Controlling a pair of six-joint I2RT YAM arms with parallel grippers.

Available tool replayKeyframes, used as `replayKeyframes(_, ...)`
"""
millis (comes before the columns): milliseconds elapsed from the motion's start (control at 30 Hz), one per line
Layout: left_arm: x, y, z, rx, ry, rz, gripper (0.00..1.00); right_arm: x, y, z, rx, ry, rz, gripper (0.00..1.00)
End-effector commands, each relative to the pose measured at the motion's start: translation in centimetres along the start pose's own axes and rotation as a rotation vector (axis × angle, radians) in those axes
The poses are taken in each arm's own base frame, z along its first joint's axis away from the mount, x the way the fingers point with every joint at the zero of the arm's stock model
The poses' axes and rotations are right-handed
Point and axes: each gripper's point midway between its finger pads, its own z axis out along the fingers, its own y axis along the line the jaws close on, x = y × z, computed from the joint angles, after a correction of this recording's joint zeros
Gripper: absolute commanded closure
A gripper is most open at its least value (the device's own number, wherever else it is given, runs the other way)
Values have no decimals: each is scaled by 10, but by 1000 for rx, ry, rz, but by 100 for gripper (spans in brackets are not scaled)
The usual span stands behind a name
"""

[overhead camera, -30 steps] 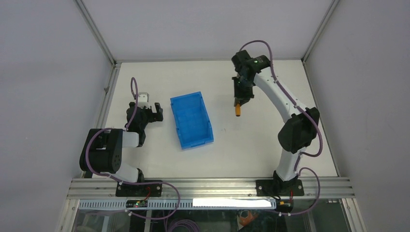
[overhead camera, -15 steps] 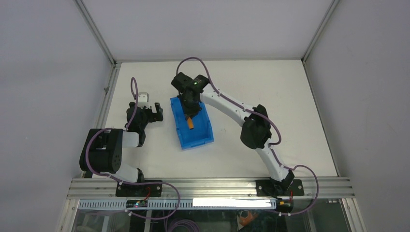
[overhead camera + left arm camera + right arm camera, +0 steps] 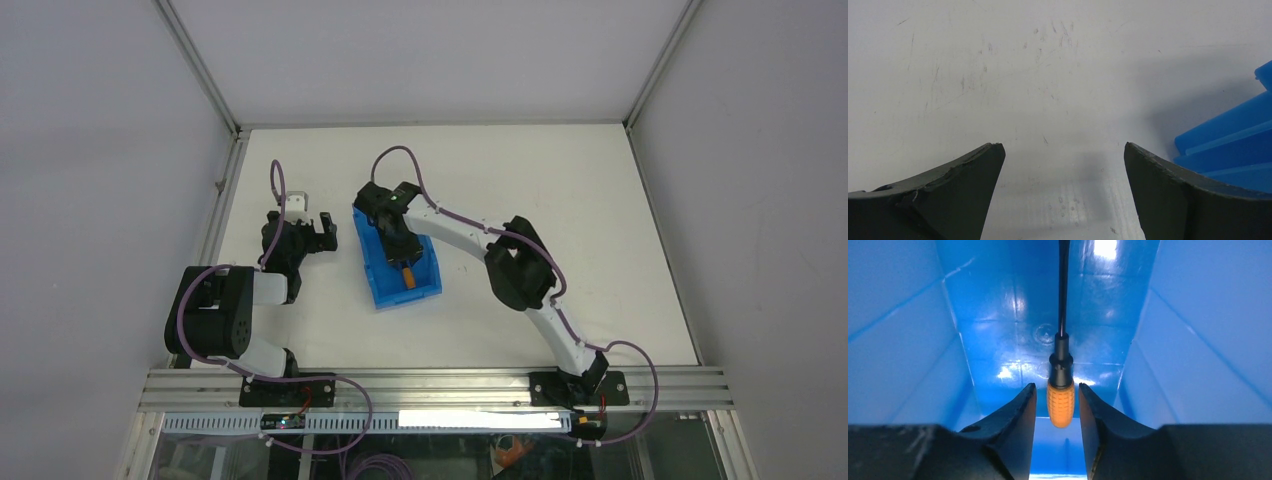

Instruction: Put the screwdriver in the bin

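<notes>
The bright blue bin [image 3: 376,270] stands on the white table left of centre. My right gripper [image 3: 400,243] reaches down inside it. In the right wrist view the screwdriver [image 3: 1061,401], with its orange handle and thin black shaft, lies between the fingers of my right gripper [image 3: 1057,386]. A thin gap shows on each side of the handle, so the jaws are slightly open and not touching it. The shaft points away along the bin floor [image 3: 1013,340]. From above, the orange handle [image 3: 408,273] shows inside the bin. My left gripper [image 3: 322,231] is open and empty, just left of the bin.
In the left wrist view, my left gripper [image 3: 1062,146] hangs over bare scratched tabletop, with the bin's corner [image 3: 1233,145] at the right edge. White enclosure walls surround the table [image 3: 560,200]. An aluminium rail [image 3: 430,385] runs along the near edge.
My right arm swung left from the table's right half with the screwdriver, lowered into the bin, and its jaws have parted from the handle. The left arm has not moved.
</notes>
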Motion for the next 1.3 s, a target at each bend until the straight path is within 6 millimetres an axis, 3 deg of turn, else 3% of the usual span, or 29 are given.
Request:
replayKeyframes(0,-24,-2,4,22,-76,-8,1,-30,8,-34,-27,-154,29,60)
replayKeyframes(100,-24,-2,4,21,-77,-8,1,-41,3,-55,-24,-217,34,60)
replayKeyframes(300,-24,-2,4,22,-75,-8,1,-58,-5,-116,-60,-353,19,58)
replayKeyframes(367,-24,-2,4,22,-76,-8,1,-60,-8,-136,-81,-395,-3,47)
replayKeyframes(433,-24,-2,4,22,-76,-8,1,-63,-15,-155,-91,-447,-31,9)
replayKeyframes(467,-24,-2,4,23,-75,-8,1,-64,-23,-163,-78,-472,-29,2)
replayKeyframes(600,-24,-2,4,22,-76,-8,1,-70,-67,-185,-15,-568,19,1)
replayKeyframes(667,-24,-2,4,22,-75,-8,1,-71,-87,-188,-42,-596,34,1)
replayKeyframes(733,-24,-2,4,21,-76,-8,1,-66,-109,-177,-64,-603,45,1)
replayKeyframes(767,-24,-2,4,22,-75,-8,1,-69,-120,-183,-68,-638,67,1)
replayKeyframes(967,-24,-2,4,22,-75,-8,1,-40,-207,-163,51,-743,185,1)
replayKeyframes(1100,-24,-2,4,22,-75,-8,1,-17,-247,-153,95,-855,253,1)
replayKeyframes(1267,-24,-2,4,21,-75,-8,1,18,-288,-126,224,-944,338,1)
